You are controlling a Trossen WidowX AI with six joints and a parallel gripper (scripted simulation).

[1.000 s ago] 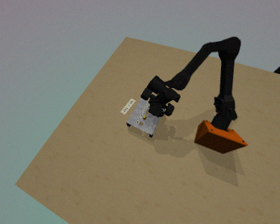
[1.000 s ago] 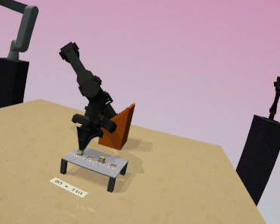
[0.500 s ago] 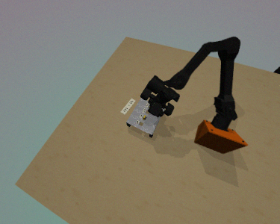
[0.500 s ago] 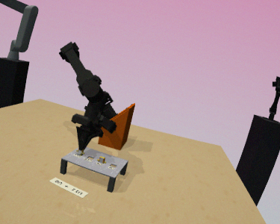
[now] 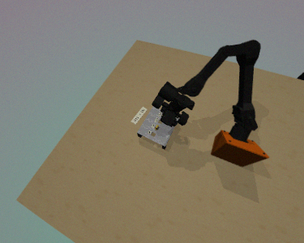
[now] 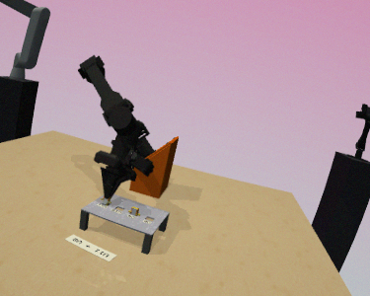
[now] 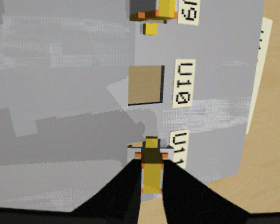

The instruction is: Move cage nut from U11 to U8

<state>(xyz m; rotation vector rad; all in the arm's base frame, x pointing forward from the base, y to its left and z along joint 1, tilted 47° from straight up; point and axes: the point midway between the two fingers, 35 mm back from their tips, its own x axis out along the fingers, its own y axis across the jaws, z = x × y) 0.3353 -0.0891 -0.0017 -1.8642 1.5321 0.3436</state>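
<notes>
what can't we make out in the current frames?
- Spring wings of the gripped cage nut: wrist view; fingers and rail plate hide the underside.
- U9 nut: wrist view, cut by top edge.
- U8 hole: wrist view, outside the frame.
- Paper strip text: top and exterior, too small and blurred.
</notes>
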